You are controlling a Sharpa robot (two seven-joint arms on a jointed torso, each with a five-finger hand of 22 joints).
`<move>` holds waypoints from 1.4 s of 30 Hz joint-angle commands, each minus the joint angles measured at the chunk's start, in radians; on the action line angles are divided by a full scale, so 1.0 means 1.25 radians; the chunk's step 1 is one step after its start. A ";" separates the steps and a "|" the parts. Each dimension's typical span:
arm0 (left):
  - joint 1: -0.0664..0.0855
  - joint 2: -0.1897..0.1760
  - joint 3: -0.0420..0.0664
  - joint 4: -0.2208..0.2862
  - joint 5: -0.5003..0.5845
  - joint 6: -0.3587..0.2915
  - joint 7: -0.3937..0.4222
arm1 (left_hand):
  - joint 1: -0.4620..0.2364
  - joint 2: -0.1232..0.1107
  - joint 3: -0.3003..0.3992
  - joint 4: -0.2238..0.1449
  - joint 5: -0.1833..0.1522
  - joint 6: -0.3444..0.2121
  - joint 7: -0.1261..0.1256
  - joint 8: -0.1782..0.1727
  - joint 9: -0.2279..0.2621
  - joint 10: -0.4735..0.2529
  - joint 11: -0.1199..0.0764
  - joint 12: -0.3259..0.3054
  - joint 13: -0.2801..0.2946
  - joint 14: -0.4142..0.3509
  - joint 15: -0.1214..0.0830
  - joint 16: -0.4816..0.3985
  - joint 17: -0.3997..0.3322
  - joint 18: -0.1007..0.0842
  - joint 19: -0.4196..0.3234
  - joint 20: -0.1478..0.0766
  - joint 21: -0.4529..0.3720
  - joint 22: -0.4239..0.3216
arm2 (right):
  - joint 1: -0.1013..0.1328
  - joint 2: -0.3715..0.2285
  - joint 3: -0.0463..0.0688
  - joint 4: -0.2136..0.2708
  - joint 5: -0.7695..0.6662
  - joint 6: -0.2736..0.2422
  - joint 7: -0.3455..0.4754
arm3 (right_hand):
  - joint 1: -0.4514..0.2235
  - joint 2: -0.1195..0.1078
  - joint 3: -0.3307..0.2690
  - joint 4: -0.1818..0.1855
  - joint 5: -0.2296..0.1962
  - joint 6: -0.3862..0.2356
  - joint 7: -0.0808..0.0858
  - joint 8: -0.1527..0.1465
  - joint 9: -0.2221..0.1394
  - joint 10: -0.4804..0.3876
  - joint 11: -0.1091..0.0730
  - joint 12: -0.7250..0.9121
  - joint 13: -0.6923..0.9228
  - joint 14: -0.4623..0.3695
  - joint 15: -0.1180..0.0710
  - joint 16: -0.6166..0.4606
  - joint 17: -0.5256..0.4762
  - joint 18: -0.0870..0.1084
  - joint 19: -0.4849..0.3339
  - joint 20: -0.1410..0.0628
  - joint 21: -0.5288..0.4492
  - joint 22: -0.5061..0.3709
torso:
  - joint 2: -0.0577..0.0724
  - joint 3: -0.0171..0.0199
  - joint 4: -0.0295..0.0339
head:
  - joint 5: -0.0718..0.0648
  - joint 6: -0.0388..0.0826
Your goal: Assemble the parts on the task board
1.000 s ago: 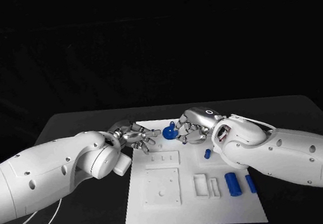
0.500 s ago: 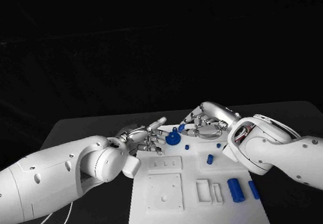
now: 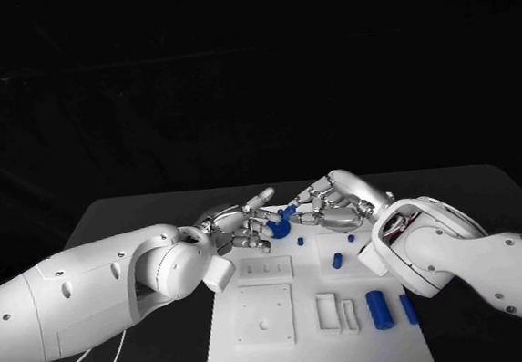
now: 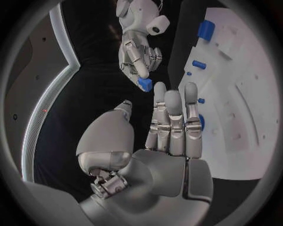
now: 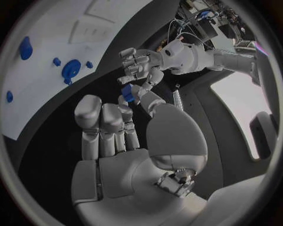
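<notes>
I saw my left hand (image 3: 235, 229) hang spread over the far end of the task board (image 3: 317, 355), holding nothing. Just beside it, my right hand (image 3: 330, 202) pinched a small blue part (image 3: 289, 211) in its fingertips, up above the board.

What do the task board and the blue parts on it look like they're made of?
The task board looks like matte white plastic: flat, even colour, no glare, with raised frames and recesses in its surface, possibly printed or machined. The blue parts look like solid plastic too: uniform saturated blue with a soft sheen on the rounded sides. Neither can be told for certain.
</notes>
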 commanded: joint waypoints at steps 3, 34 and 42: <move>-0.003 0.004 0.000 0.003 -0.004 0.037 0.018 | 0.008 0.015 -0.011 -0.004 0.050 -0.014 -0.002 0.020 0.059 -0.013 0.000 0.010 0.004 -0.009 -0.002 0.007 -0.009 -0.006 0.008 0.001 -0.011 0.013 | -0.008 0.000 0.006 0.013 0.048 -0.005 0.023 | -0.002 0.009 -0.005 -0.001 0.004 0.003 -0.004 0.003 0.002 -0.005 -0.002 -0.004 -0.001 -0.002 -0.005 -0.003 -0.001 0.000 0.014 -0.004 -0.004 0.084 | 0.000 -0.0005 0.0015 | -0.005 -0.001; -0.008 0.005 0.001 0.016 -0.014 0.106 0.068 | 0.037 0.116 -0.040 -0.037 0.233 -0.031 0.001 -0.002 0.141 -0.030 0.010 -0.034 -0.026 -0.020 0.004 0.020 -0.020 -0.006 -0.001 0.006 -0.016 0.013 | -0.017 0.005 0.014 0.011 0.068 0.010 0.025 | -0.003 0.014 -0.012 -0.008 0.010 0.002 -0.003 0.003 0.002 -0.006 -0.002 -0.004 -0.001 -0.002 -0.005 -0.004 -0.002 0.000 0.015 -0.004 -0.006 0.084 | 0.000 -0.0022 0.0028 | -0.010 0.001; -0.008 0.004 0.001 0.018 -0.007 0.112 0.079 | 0.044 0.083 0.001 -0.067 0.386 -0.032 -0.001 -0.001 0.147 -0.030 0.010 -0.043 -0.031 -0.023 0.004 0.023 -0.018 -0.006 -0.004 0.006 -0.016 0.014 | -0.018 0.005 0.014 0.006 0.068 0.014 0.024 | -0.003 0.015 -0.013 -0.010 0.010 0.001 -0.003 0.003 0.002 -0.007 -0.002 -0.004 -0.001 -0.002 -0.005 -0.005 -0.002 0.001 0.014 -0.004 -0.007 0.084 | 0.000 -0.0017 0.0027 | -0.010 0.000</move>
